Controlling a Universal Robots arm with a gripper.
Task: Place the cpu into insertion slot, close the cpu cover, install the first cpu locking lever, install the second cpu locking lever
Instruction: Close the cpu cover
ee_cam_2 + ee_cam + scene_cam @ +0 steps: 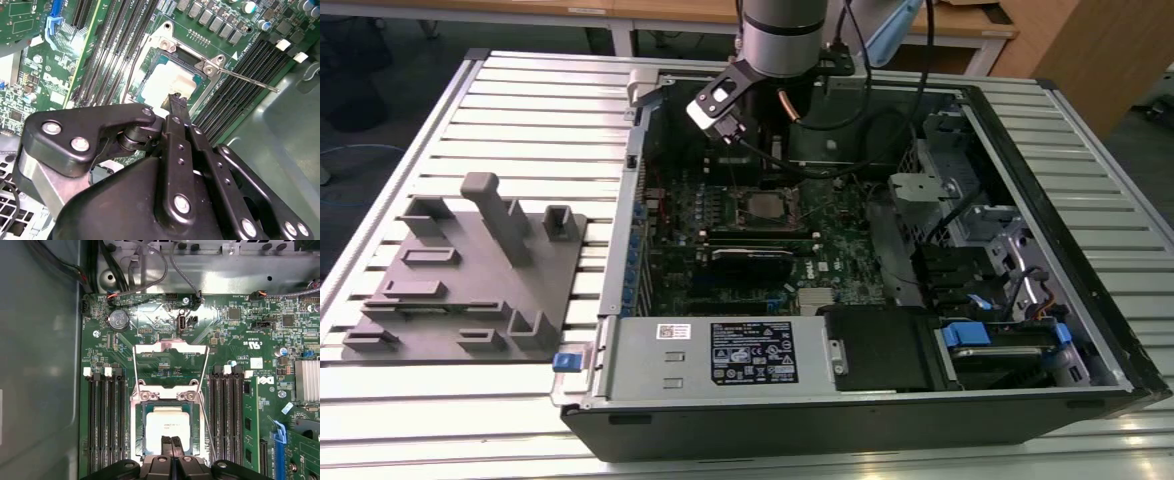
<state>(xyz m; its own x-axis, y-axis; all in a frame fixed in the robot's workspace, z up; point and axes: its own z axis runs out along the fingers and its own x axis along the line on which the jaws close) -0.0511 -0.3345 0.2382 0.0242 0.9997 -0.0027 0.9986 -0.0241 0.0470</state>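
Inside the open computer case (854,420), on the green board (240,340), the chip (167,424) lies seated in its square socket (144,412). The gripper (171,440) has its fingers pressed together, with the tips over one edge of the chip; I cannot tell whether they touch it. The cover frame (170,346) stands flipped open, and a thin wire lever (250,80) juts free.

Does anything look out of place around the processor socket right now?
Nothing damaged or askew. The cpu lies square in the insertion slot; the cpu cover is flipped open and one locking lever juts free.
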